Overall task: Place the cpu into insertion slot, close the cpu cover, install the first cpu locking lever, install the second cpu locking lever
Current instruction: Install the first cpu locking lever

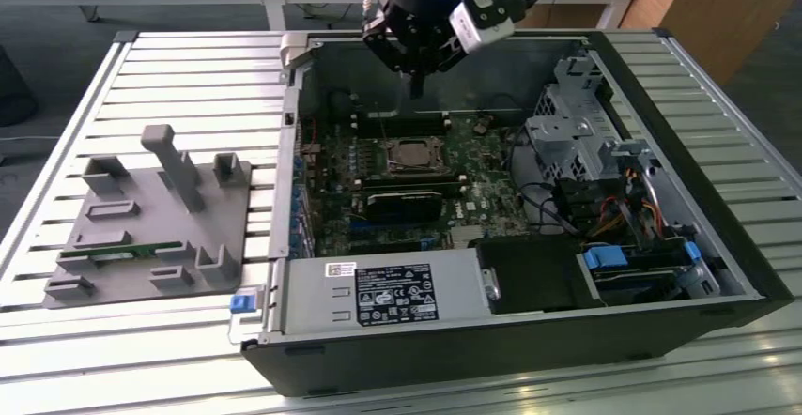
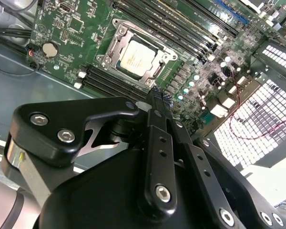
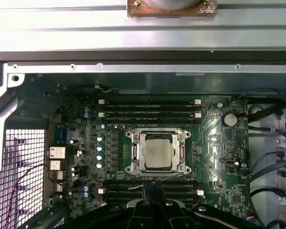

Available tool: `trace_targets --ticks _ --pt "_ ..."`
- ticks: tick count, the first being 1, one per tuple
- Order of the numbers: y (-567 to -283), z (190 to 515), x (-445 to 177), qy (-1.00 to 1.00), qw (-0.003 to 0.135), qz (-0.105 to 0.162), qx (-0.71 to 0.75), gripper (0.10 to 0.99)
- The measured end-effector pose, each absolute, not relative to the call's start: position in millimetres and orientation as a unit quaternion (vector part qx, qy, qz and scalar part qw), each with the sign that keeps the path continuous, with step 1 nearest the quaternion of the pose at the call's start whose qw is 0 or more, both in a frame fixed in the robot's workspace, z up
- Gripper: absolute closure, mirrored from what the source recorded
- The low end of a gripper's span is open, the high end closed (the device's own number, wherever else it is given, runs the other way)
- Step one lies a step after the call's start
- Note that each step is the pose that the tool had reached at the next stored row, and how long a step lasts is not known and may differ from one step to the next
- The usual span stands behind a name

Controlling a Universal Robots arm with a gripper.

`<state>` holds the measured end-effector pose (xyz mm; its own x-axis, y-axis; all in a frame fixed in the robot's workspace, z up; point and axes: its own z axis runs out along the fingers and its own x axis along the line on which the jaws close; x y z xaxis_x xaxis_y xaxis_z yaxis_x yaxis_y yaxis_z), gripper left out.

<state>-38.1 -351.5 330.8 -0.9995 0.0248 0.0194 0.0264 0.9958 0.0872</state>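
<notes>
The cpu lies flat in the insertion slot on the green board, its silvery top showing in both wrist views and in the exterior view. The cpu cover is down around it as a silver frame. My gripper hangs above the board, over the open case's back part, apart from the socket. Its black fingertips meet with nothing between them. Beyond their tips run long memory slots.
The open black computer case holds a power supply, a silver drive cage, cables and a black card. A grey fixture with a green stick sits on the slatted table at the exterior view's left.
</notes>
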Motion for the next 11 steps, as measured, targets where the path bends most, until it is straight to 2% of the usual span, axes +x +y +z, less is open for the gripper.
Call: trace_targets --ticks 11 --pt "-351.5 327.9 -38.3 -0.999 0.009 -0.044 -0.013 0.980"
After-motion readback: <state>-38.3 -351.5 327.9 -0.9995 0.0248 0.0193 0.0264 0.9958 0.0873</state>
